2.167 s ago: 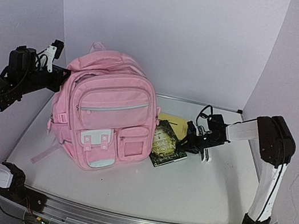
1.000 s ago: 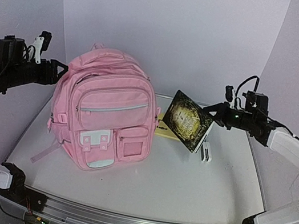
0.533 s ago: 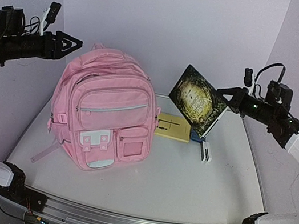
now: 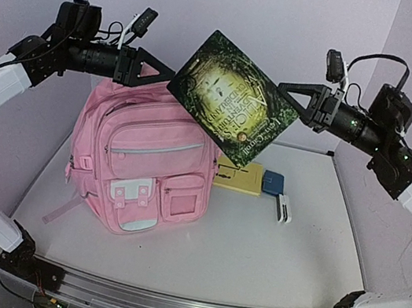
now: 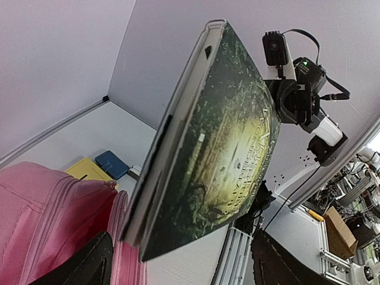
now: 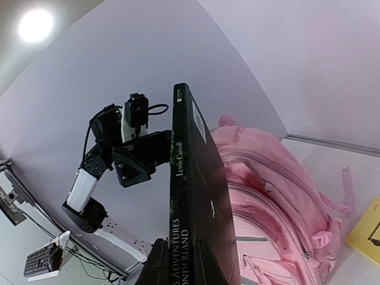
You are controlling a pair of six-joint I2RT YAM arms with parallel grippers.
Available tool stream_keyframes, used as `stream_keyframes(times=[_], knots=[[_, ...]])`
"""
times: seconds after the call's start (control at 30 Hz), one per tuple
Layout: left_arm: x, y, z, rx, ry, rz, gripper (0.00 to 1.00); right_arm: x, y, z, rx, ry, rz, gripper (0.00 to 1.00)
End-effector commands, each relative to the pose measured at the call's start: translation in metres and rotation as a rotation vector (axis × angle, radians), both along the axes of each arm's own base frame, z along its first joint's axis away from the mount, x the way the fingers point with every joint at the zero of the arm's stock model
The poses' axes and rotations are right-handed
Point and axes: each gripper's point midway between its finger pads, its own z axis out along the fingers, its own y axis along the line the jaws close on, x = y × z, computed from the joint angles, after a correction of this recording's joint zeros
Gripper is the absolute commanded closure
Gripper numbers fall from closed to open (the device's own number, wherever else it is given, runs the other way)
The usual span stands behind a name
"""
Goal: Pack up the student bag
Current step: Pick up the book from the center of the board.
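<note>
Standing upright on the left half of the white table (image 4: 291, 257), the pink student bag (image 4: 140, 166) faced the near edge with its zipped front pockets and white buckle patch showing. Above its top and slightly to the right, a green-and-gold book (image 4: 232, 99) hung in the air, tilted, with Lewis Carroll's name on its spine. The right gripper (image 4: 285, 96) was clamped on the book's right edge, carrying it alone. The left gripper (image 4: 160, 74) reached in from the left above the bag, its jaws spread wide around the book's left corner. Whether they touched the cover could not be told. On the table just right of the bag lay a flat yellow notepad (image 4: 238, 177), with a small blue case (image 4: 273, 182) beside it and a small white object (image 4: 284, 210) nearer.
</note>
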Motion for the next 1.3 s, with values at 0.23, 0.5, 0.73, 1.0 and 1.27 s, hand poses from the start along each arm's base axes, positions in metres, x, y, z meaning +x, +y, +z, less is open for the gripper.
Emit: stream_keyframes(times=[0.23, 0.5, 0.73, 1.0, 1.27], knots=[[-0.023, -0.01, 0.031, -0.069, -0.091, -0.161, 0.17, -0.037, 0.019, 0.064, 0.17, -0.184, 0.194, 1.0], [-0.031, -0.014, 0.024, -0.059, -0.05, -0.24, 0.22, -0.043, 0.029, 0.057, 0.165, -0.181, 0.265, 1.0], [-0.035, -0.018, 0.022, -0.069, -0.032, -0.296, 0.46, -0.047, 0.032, 0.057, 0.179, -0.192, 0.293, 1.0], [-0.049, -0.01, 0.024, -0.086, -0.042, -0.31, 0.93, -0.037, 0.035, 0.041, 0.149, -0.21, 0.253, 1.0], [-0.042, -0.001, 0.034, -0.066, -0.087, -0.198, 1.0, -0.019, 0.032, 0.028, 0.109, -0.269, 0.129, 0.77]])
